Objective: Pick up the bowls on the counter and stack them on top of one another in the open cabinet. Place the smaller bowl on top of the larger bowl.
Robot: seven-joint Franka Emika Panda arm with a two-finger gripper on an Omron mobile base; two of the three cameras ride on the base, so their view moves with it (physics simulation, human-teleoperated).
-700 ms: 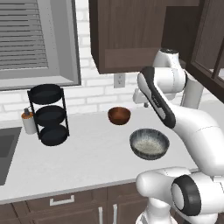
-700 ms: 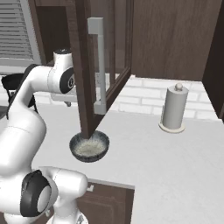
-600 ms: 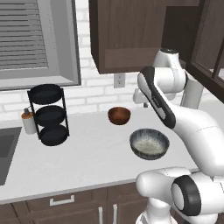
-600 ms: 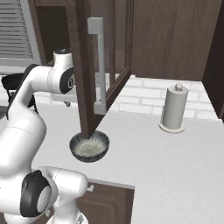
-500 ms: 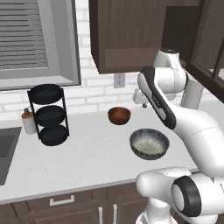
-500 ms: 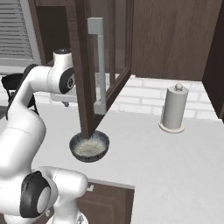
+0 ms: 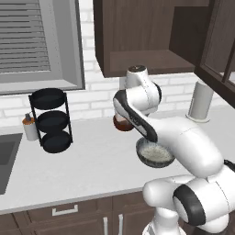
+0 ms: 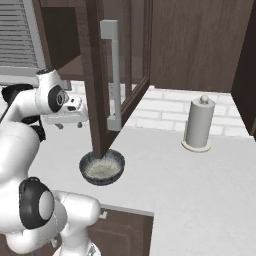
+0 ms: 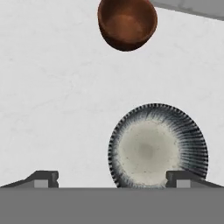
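Note:
The larger bowl (image 7: 156,153) (image 8: 102,167) (image 9: 157,146), dark grey with a pale speckled inside, rests upright on the counter (image 7: 82,160) near its front edge. Behind it, close to the wall, sits the smaller reddish-brown bowl (image 7: 121,124) (image 9: 127,24), partly hidden by my arm in the left base view. My gripper (image 9: 113,179) (image 8: 70,122) hangs open above the counter, pointing down, empty, with the grey bowl well below it, off toward the right fingertip. Above is the open cabinet (image 7: 147,62), its wooden shelf bare.
The cabinet's open door (image 8: 112,75) juts out over the grey bowl. A black three-tier rack (image 7: 50,119) and a small bottle (image 7: 30,128) stand at the left, beside a sink (image 7: 4,160). A paper-towel roll (image 7: 200,101) (image 8: 199,122) stands at the right.
My arm has swung to the left and a little lower, uncovering the paper-towel roll. Both bowls lie where they were.

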